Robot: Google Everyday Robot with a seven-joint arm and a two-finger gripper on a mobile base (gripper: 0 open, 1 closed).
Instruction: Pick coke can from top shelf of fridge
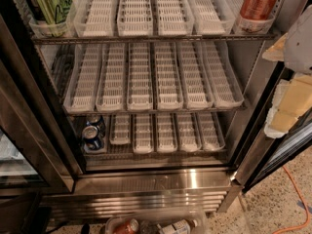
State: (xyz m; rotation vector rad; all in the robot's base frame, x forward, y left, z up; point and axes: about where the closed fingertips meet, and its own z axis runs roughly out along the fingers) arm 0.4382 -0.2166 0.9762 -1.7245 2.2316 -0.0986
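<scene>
The coke can [258, 6] stands at the right end of the top shelf [151, 38] of the fridge [156, 182], upper right of the frame, its top cut off. The end effector [298, 38] is a pale blur at the right edge, partly cropped. Whether it is apart or together, I cannot tell.

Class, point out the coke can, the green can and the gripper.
coke can [258, 1], camera view, red side.
green can [51, 4], camera view, printed side.
gripper [291, 104], camera view, right edge, pale body.
</scene>
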